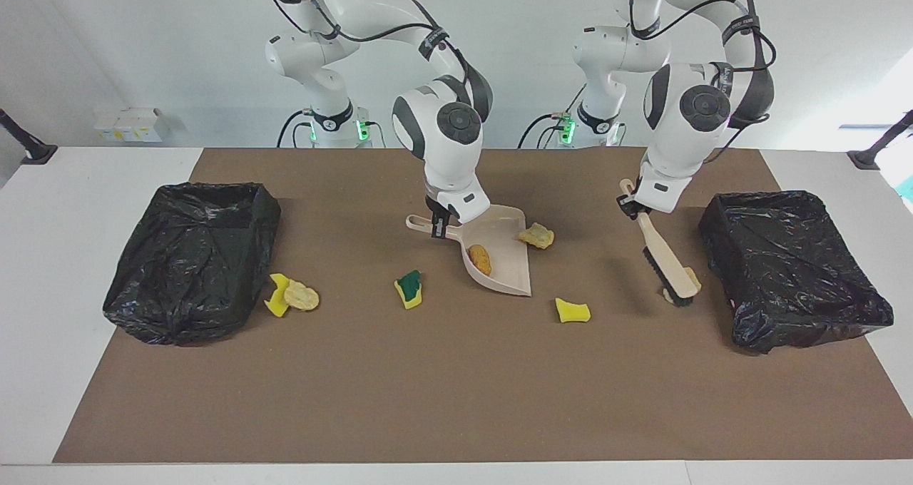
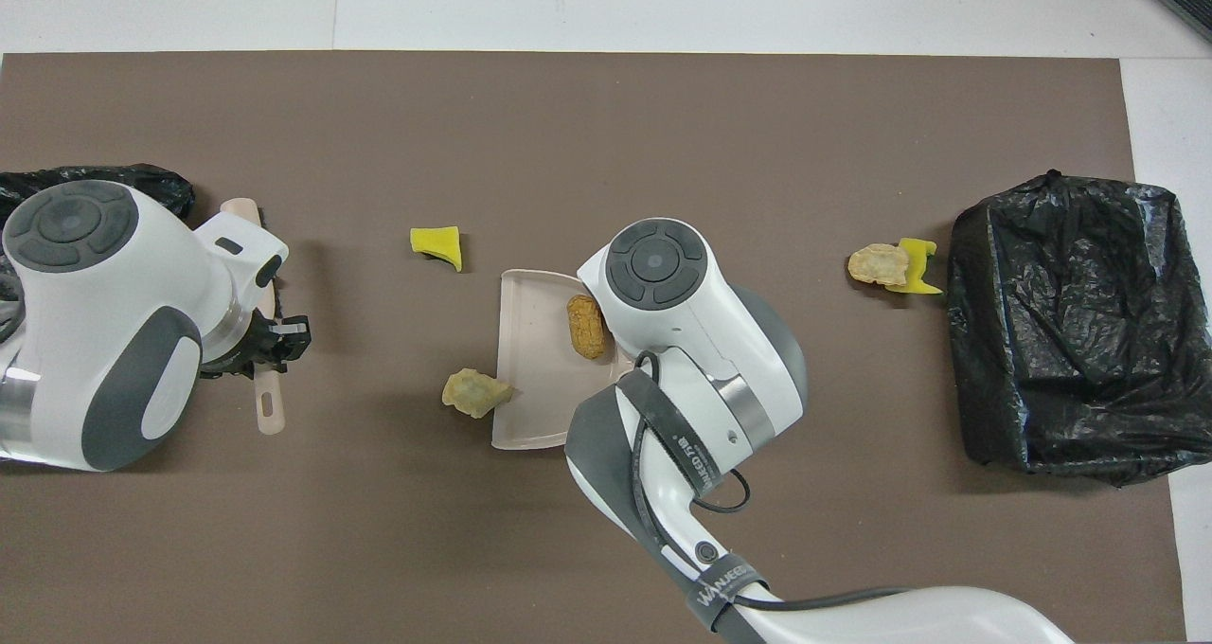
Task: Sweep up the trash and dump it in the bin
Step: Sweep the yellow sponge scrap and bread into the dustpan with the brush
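Note:
My right gripper (image 1: pixel 440 225) is shut on the handle of the beige dustpan (image 1: pixel 499 257) mid-table; an orange bread chunk (image 1: pixel 480 259) lies in the pan (image 2: pixel 530 360). A tan chunk (image 1: pixel 536 235) sits at the pan's edge toward the left arm's end. My left gripper (image 1: pixel 631 205) is shut on the beige brush (image 1: pixel 667 260), whose bristle end partly hides another tan chunk (image 1: pixel 692 277) beside the bin (image 1: pixel 792 264) at that end. On the mat lie a yellow sponge bit (image 1: pixel 573 311), a green-and-yellow sponge (image 1: pixel 409 288), and a yellow bit (image 1: pixel 277 294) with a tan chunk (image 1: pixel 301 297).
A second black-bagged bin (image 1: pixel 192 257) stands at the right arm's end of the brown mat (image 1: pixel 456 385). In the overhead view my left arm covers most of the bin (image 2: pixel 142 175) at its end, and my right arm hides the green sponge.

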### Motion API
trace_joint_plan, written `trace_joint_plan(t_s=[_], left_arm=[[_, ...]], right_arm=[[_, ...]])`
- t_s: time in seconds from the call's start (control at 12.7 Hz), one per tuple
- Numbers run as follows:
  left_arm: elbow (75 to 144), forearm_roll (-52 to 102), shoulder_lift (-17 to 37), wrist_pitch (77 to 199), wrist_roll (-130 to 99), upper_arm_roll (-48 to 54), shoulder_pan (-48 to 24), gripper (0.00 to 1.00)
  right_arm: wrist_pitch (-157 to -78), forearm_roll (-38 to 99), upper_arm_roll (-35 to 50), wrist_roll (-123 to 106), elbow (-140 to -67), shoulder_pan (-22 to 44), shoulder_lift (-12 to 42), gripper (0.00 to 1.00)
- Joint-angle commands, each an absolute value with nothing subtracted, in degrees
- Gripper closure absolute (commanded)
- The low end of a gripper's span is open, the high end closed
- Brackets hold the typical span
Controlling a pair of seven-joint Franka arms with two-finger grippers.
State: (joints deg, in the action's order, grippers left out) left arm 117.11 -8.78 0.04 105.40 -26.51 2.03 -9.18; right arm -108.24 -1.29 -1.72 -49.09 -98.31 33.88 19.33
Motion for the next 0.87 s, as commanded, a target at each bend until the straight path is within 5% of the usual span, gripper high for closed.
trace_joint_plan(t_s=[0.0, 0.39, 0.79], left_arm=[[120.4, -15.28, -0.17, 105.73, -27.07, 2.81, -7.12, 1.0], [126.28, -23.55, -0.18, 112.74, -25.85, 2.9, -3.61, 1.0], [128.15, -15.32, 0.61, 116.71, -11.8, 2.99, -4.39, 1.0]], right_arm=[[-109.51, -0.53, -1.49, -51.15, -98.96, 32.78, 19.16, 1.0], [-109.51, -1.23, -1.49, -51.06, -98.96, 32.52, 19.16, 1.0], [-109.51, -1.32, -1.49, -50.98, -98.88, 32.52, 19.25, 1.0]])
